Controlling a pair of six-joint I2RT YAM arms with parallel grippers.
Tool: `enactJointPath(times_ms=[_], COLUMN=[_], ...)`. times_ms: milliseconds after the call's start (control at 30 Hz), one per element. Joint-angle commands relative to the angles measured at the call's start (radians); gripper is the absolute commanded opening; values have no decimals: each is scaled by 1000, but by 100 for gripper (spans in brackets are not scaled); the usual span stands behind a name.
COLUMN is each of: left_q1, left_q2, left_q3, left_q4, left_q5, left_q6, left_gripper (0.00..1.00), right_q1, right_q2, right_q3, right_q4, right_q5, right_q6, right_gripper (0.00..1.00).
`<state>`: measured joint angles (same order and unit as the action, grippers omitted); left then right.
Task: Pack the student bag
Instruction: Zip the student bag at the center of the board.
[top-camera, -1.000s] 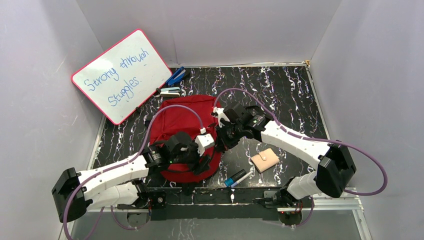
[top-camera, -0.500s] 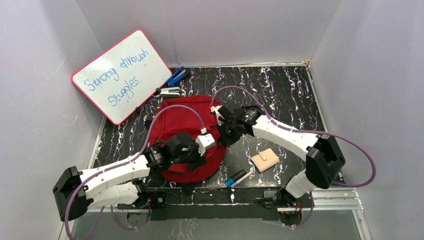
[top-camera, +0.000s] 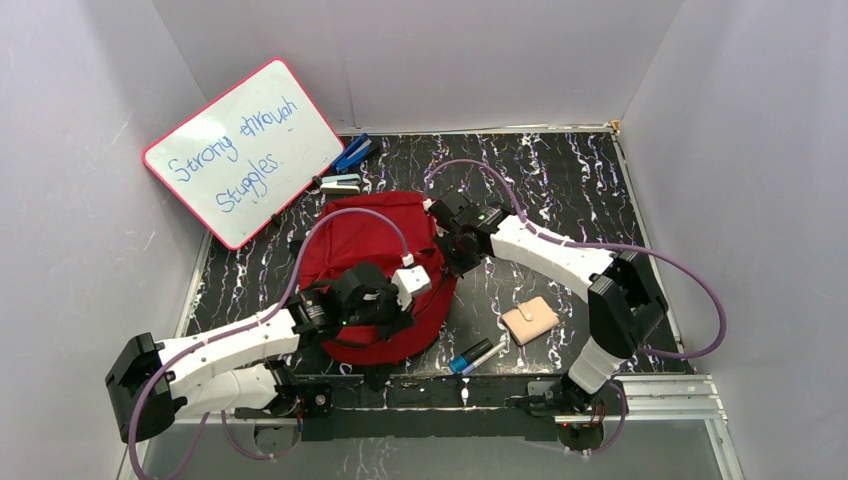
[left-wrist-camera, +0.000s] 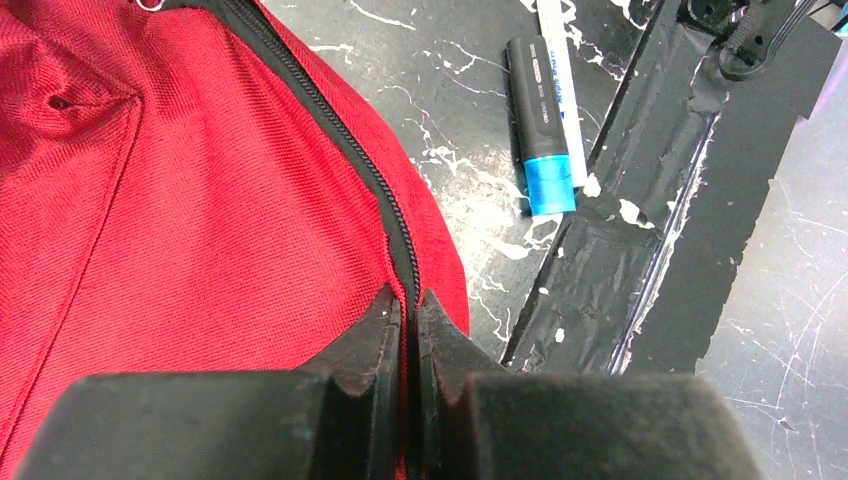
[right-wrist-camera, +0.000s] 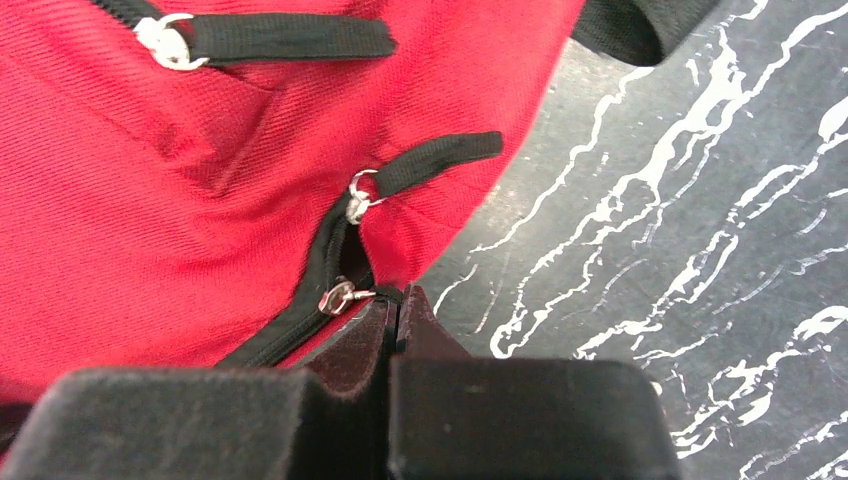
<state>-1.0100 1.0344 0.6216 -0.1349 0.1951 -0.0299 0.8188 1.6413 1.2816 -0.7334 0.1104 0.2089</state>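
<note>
Student bag (top-camera: 352, 245) is lying flat; left fingers (left-wrist-camera: 368, 342) are pinching its zipper edge at five o'clock, right fingers (right-wrist-camera: 352, 350) at three o'clock.

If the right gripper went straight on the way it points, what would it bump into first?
The red bag, at its zipper, right at the right gripper's tips; depth is hard to judge.

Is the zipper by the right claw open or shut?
Nearly shut: the zipper shows a small gap between two sliders by the right claw; the rest is joined.
</note>
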Motion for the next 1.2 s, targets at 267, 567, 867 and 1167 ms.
enactJointPath(times_ms=[267,567,867,1167], left_q1=[-10,-9,103,329], left_q2=[-17,-82,35,188], left_q3=[76,127,260,336], left_q4=[-81,14,-80,-33], left_q5=[-6,-428,-674,-470], left_q6=[-1,-120,-407,-505], left_gripper=[62,93,94,89], right_q1=[-124,-153,-180,-187], right_q2=[5,64,-93,-177], right_q3=[56,151,11,0], right_q4=[86,112,104,256], right_q5=[111,87,205,45], right_q6=[8,-19,37,124], right_gripper=[0,6,54,61])
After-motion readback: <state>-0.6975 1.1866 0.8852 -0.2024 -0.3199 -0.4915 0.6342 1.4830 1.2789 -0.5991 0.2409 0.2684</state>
